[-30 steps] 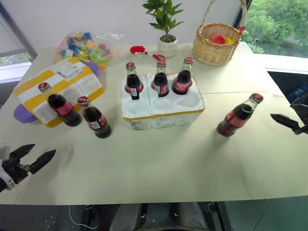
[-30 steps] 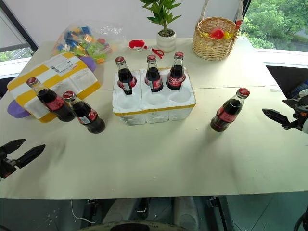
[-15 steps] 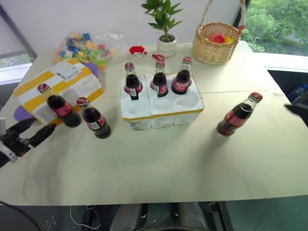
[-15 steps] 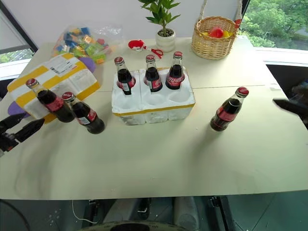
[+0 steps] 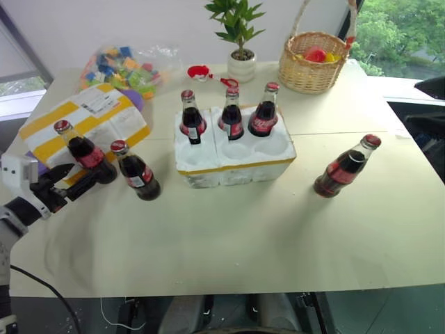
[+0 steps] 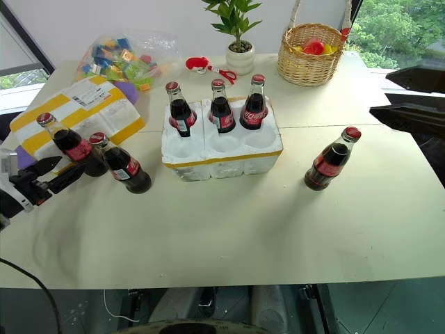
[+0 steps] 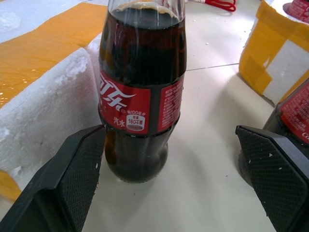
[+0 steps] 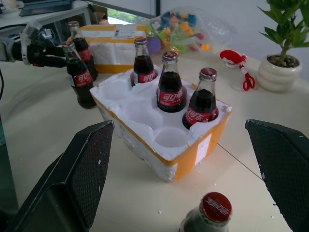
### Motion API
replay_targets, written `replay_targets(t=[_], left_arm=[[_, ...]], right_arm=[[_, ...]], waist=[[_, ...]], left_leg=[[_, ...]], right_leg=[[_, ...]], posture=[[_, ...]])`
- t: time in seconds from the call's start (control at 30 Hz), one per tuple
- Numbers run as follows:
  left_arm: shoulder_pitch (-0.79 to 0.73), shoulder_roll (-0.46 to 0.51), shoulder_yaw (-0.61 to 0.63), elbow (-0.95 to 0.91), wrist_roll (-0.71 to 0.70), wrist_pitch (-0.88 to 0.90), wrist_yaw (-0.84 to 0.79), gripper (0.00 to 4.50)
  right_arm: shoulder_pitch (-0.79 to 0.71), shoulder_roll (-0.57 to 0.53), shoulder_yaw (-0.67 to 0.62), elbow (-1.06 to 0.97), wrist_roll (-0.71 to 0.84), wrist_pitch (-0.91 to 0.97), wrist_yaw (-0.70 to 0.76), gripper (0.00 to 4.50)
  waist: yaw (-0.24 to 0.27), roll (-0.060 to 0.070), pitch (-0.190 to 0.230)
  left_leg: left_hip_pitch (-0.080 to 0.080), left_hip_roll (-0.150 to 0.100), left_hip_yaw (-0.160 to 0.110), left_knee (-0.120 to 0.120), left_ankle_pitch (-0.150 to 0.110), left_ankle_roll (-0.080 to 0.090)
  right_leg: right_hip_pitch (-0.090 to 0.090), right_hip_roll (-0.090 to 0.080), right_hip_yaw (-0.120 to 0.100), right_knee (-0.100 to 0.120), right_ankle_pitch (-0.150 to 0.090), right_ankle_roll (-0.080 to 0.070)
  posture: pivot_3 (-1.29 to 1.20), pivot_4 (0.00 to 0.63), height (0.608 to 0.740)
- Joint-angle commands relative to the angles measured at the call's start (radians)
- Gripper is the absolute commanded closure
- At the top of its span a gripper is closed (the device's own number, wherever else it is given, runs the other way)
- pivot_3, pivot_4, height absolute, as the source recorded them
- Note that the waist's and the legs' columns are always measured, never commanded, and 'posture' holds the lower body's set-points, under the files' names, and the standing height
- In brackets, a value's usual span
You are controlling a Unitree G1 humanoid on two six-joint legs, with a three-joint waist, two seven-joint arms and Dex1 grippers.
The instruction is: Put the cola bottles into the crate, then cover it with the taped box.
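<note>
The white foam crate [image 5: 236, 158] with a yellow band stands mid-table. Three cola bottles [image 5: 231, 115] fill its back row, and the front wells are empty. Two more bottles [image 5: 86, 153] [image 5: 136, 172] stand left of it, in front of the taped box [image 5: 83, 122]. Another bottle [image 5: 344, 167] stands alone to the right. My left gripper [image 5: 82, 175] is open and level at the leftmost bottle [image 7: 142, 92], which stands just ahead of its fingers [image 7: 72, 179]. My right gripper [image 6: 384, 92] hangs open, raised above the table's right side and pointing toward the crate [image 8: 164, 145].
At the back stand a wicker basket [image 5: 311, 62] with fruit, a potted plant [image 5: 240, 42], red scissors [image 5: 205, 73] and a bag of coloured toys [image 5: 122, 66]. A purple item [image 5: 31, 165] lies under the taped box. The table's front half is bare.
My left gripper moved forward and up to the leftmost bottle. My right gripper rose from beside the table's right edge and swung inward, now pointing left. No bottle moved.
</note>
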Motion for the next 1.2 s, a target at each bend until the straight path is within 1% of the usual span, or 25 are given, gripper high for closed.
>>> replay_targets(t=[0.03, 0.2, 0.27, 0.37, 0.57, 0.77, 0.83, 0.97, 1.2], left_arm=[[-0.014, -0.001, 0.026, 0.003, -0.002, -0.033, 0.01, 0.03], [-0.048, -0.017, 0.002, 0.035, 0.013, -0.066, 0.022, 0.03], [-0.087, -0.041, -0.009, 0.048, 0.018, -0.079, 0.055, 0.03], [-0.106, -0.064, -0.007, 0.055, 0.027, -0.095, 0.08, 0.03], [-0.137, -0.072, -0.044, 0.091, 0.056, -0.128, 0.086, 0.03], [-0.225, -0.083, -0.107, 0.184, 0.106, -0.18, 0.089, 0.03], [-0.255, -0.086, -0.123, 0.223, 0.124, -0.2, 0.089, 0.03], [-0.297, -0.09, -0.155, 0.27, 0.153, -0.231, 0.081, 0.03], [-0.304, -0.083, -0.159, 0.275, 0.149, -0.234, 0.053, 0.03]], right_arm=[[-0.022, -0.002, -0.007, -0.043, 0.037, -0.001, -0.015, 0.0], [-0.038, 0.004, 0.015, -0.043, 0.062, 0.001, -0.033, 0.0], [-0.046, 0.007, 0.029, -0.037, 0.064, -0.004, -0.041, 0.0], [-0.044, 0.011, 0.031, -0.039, 0.065, -0.005, -0.047, 0.0], [-0.053, 0.02, 0.033, -0.038, 0.075, -0.002, -0.065, 0.0], [-0.069, 0.032, 0.053, -0.023, 0.071, -0.011, -0.083, 0.0], [-0.064, 0.035, 0.055, -0.02, 0.065, -0.016, -0.085, 0.0], [-0.053, 0.045, 0.051, -0.028, 0.06, -0.019, -0.092, 0.0], [-0.041, 0.061, 0.047, -0.033, 0.054, -0.023, -0.115, 0.0]], waist=[[-0.001, 0.0, 0.0], [0.0, 0.0, 0.0], [0.002, 0.0, 0.0], [0.0, -0.001, 0.0], [0.0, -0.001, 0.0], [0.003, -0.002, 0.0], [0.002, -0.001, 0.0], [0.0, -0.002, 0.0], [0.001, -0.002, 0.0]], left_leg=[[0.0, 0.0, 0.0, 0.0, 0.0, 0.0], [0.0, 0.0, 0.0, 0.0, 0.0, 0.0], [0.0, 0.0, 0.0, 0.0, 0.0, 0.0], [0.0, 0.0, 0.0, 0.0, 0.0, 0.0], [0.0, 0.0, 0.001, 0.0, 0.0, 0.0], [0.0, 0.0, 0.001, 0.001, 0.0, 0.0], [0.0, 0.0, 0.001, 0.001, 0.0, 0.0], [0.0, 0.0, 0.001, 0.001, 0.0, 0.0], [0.0, 0.0, 0.001, 0.001, 0.0, 0.0]], right_leg=[[0.0, 0.0, 0.0, 0.0, 0.0, 0.0], [0.0, 0.0, 0.0, 0.0, 0.0, 0.0], [0.0, 0.0, 0.0, 0.0, 0.0, 0.0], [0.0, 0.0, 0.0, 0.0, 0.0, 0.0], [-0.001, 0.0, 0.0, 0.001, 0.001, 0.001], [-0.001, 0.0, 0.0, 0.001, 0.001, 0.001], [-0.001, 0.0, 0.0, 0.001, 0.002, 0.004], [-0.001, 0.0, 0.0, 0.001, 0.003, 0.004], [-0.001, 0.0, 0.0, 0.001, 0.003, 0.004]], posture=[[0.0, 0.15, 0.732], [0.0, 0.15, 0.732], [0.0, 0.15, 0.732], [0.0, 0.15, 0.732], [0.0, 0.15, 0.732], [0.0, 0.15, 0.732], [0.0, 0.15, 0.732], [0.0, 0.15, 0.732], [0.0, 0.15, 0.732]])
